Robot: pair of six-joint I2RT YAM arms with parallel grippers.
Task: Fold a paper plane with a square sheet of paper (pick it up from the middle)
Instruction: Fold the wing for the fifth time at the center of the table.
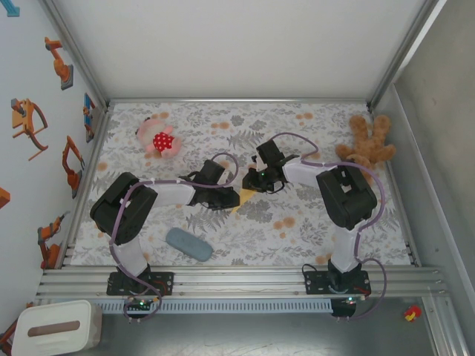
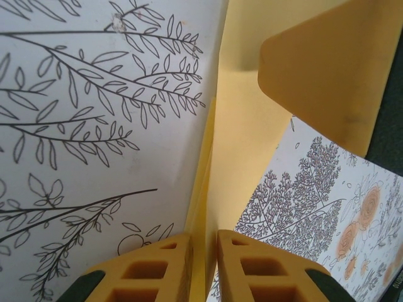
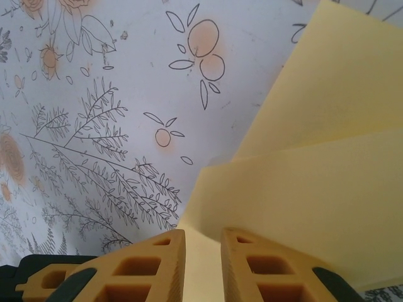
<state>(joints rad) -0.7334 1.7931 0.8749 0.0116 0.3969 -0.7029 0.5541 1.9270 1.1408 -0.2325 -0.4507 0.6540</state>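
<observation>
The square sheet of paper (image 1: 241,199) is yellow and folded, just above the flower-print mat at mid-table between both arms. In the left wrist view the sheet (image 2: 242,145) stands on edge and runs away from me, its layers standing loose between the two yellow fingers of my left gripper (image 2: 204,238). My left gripper (image 1: 225,194) comes in from the left. My right gripper (image 1: 254,183) meets it from the right. In the right wrist view a folded flap of the sheet (image 3: 315,176) rises over the right gripper (image 3: 203,234), whose jaws stand narrowly open around a layer of paper.
A brown teddy bear (image 1: 365,144) lies at the back right. At the back left sits a pink toy with a red spotted part (image 1: 159,139). A grey-blue oblong pad (image 1: 188,244) lies near the front left, close to the left arm's base. Metal rails frame the mat.
</observation>
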